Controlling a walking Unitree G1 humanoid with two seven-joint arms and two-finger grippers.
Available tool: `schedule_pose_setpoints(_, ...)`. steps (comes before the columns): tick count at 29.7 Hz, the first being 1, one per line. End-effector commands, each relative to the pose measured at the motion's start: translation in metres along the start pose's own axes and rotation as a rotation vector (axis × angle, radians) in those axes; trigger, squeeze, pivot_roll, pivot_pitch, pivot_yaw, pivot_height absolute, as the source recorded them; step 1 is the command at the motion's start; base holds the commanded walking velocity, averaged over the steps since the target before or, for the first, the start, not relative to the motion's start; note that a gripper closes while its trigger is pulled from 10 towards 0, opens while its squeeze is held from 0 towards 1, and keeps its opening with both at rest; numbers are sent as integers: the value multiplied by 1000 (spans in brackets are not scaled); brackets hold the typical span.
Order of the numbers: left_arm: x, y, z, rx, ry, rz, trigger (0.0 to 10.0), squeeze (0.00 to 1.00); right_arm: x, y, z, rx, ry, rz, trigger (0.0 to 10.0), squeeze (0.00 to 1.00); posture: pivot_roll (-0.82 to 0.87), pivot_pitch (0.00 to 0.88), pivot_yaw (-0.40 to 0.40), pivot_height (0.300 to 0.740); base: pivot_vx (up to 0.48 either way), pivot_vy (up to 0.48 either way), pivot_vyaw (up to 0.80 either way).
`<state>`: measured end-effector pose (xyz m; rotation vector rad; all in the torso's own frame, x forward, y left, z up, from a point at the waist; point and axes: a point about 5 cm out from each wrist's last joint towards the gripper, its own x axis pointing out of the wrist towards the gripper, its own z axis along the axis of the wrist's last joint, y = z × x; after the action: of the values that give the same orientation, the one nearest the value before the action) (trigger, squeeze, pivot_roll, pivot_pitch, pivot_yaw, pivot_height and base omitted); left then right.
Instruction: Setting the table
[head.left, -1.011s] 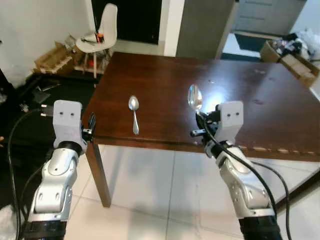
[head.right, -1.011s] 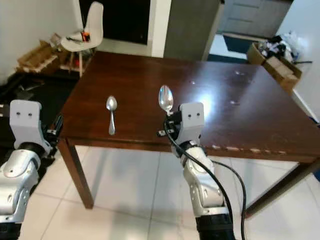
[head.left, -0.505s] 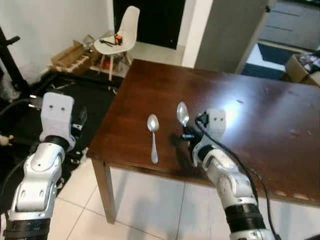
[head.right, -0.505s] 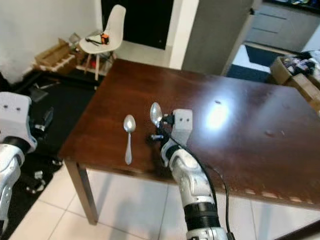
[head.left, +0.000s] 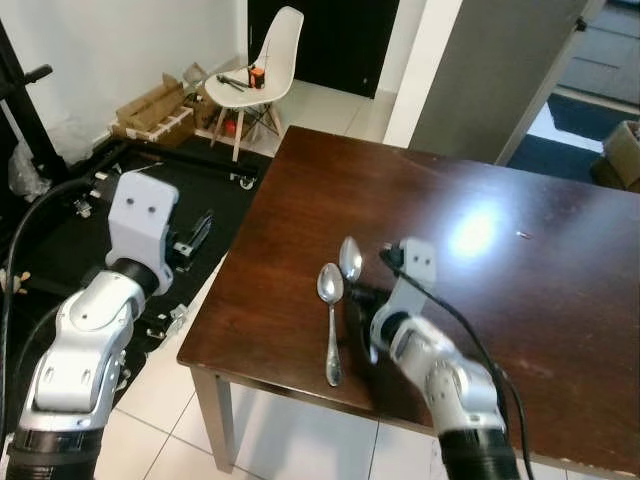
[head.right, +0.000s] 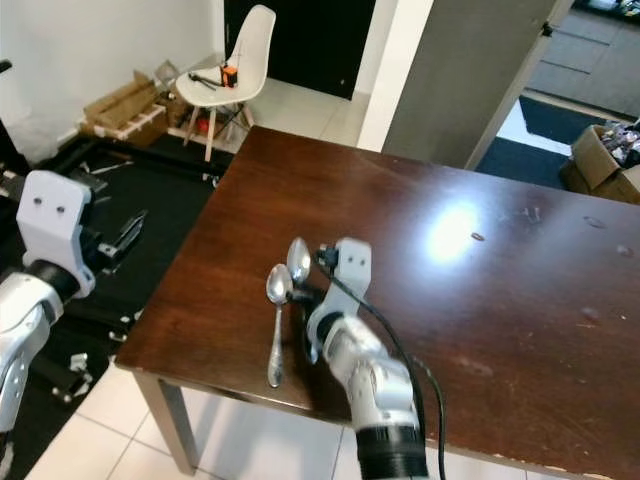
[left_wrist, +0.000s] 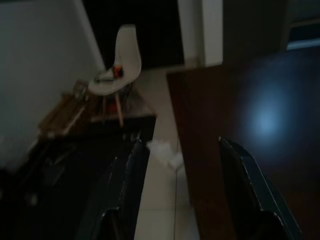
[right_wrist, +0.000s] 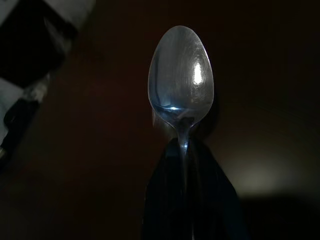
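Dark wooden table (head.left: 520, 300) ahead, seen from its near left corner. Right gripper (head.left: 362, 297) low over the tabletop near that corner, fingers pinched together on the handle of a held spoon (head.left: 350, 259), bowl raised and pointing away from the robot; in the right wrist view the bowl (right_wrist: 181, 82) standing clear above the two black fingers (right_wrist: 170, 200) closed around its neck, dark wood behind. Second spoon (head.left: 330, 320) flat on the table just beside the held one, on the robot's left of it, bowl toward the far side and handle toward the near edge, the two bowls close together but whether touching cannot be told. Left gripper (left_wrist: 182, 200) held up off the table's left side, above the floor, fingers (left_wrist: 122, 195) apart with nothing between them. White chair (head.left: 262, 62) with small items on its seat further back on the left, cardboard boxes (head.left: 150, 105) against the wall, pale tiled floor (head.left: 160, 400) under the table
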<state>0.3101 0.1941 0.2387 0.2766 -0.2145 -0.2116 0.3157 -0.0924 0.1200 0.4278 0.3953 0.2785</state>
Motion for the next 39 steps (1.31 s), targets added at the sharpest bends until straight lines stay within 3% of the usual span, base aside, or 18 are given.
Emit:
schedule_pose_setpoints(1, 2, -6, 3, -2, -7, -38, 10000, 0, -6, -2, 0, 4, 15, -21, 10000, 0, 82, 0, -19, 740, 0, 0, 0)
schedule_pose_setpoints(6, 11, -10, 7, -3, -21, -50, 10000, 0, -17, -3, -15, -13, 61, -92, 10000, 0, 67, 0, -21, 740, 0, 0, 0)
schedule_pose_setpoints(8, 16, -14, 8, -12, -28, -62, 10000, 0, -24, -7, -13, -102, 17, -145, 10000, 0, 53, 0, -17, 740, 0, 0, 0)
schedule_pose_setpoints(12, 17, -15, 8, -20, -28, -66, 10000, 0, -27, -8, -5, -156, -22, -147, 10000, 0, 41, 0, -12, 740, 0, 0, 0)
schedule_pose_setpoints(14, 21, -21, 5, -38, -24, -81, 10000, 0, -36, -28, 21, -223, -87, -203, 10000, 0, 6, 0, 0, 740, 0, 0, 0)
schedule_pose_setpoints(15, 21, -21, 5, -38, -24, -81, 10000, 0, -36, -28, 21, -223, -87, -203, 10000, 0, 6, 0, 0, 740, 0, 0, 0)
schedule_pose_setpoints(17, 23, -24, 4, -42, -18, -90, 10000, 0, -43, -52, 30, -257, -74, -245, 10000, 0, -9, 0, 12, 740, 0, 0, 0)
schedule_pose_setpoints(22, 27, -24, 1, -40, -1, -91, 10000, 0, -62, -106, 37, -369, 11, -323, 10000, 0, -33, 0, 29, 740, 0, 0, 0)
schedule_pose_setpoints(25, 28, -23, -1, -38, 9, -87, 10000, 0, -71, -128, 39, -389, 38, -386, 10000, 0, -37, 0, 34, 740, 0, 0, 0)
schedule_pose_setpoints(27, 28, -23, -4, -39, 21, -82, 10000, 0, -86, -153, 39, -410, 79, -441, 10000, 0, -47, 0, 43, 740, 0, 0, 0)
schedule_pose_setpoints(29, 28, -23, -4, -39, 24, -81, 10000, 0, -90, -157, 39, -409, 82, -452, 10000, 0, -48, 0, 45, 740, 0, 0, 0)
schedule_pose_setpoints(30, 28, -23, -6, -41, 29, -81, 10000, 0, -100, -174, 43, -457, 82, -475, 10000, 0, -54, 0, 58, 740, 0, 0, 0)
schedule_pose_setpoints(34, 28, -22, -8, -44, 36, -81, 10000, 0, -106, -186, 51, -510, 41, -461, 10000, 0, -60, 0, 67, 740, 0, 0, 0)
schedule_pose_setpoints(39, 28, -21, -10, -42, 45, -79, 10000, 0, -97, -184, 61, -563, -29, -373, 10000, 0, -47, 1, 74, 740, 0, 0, 0)
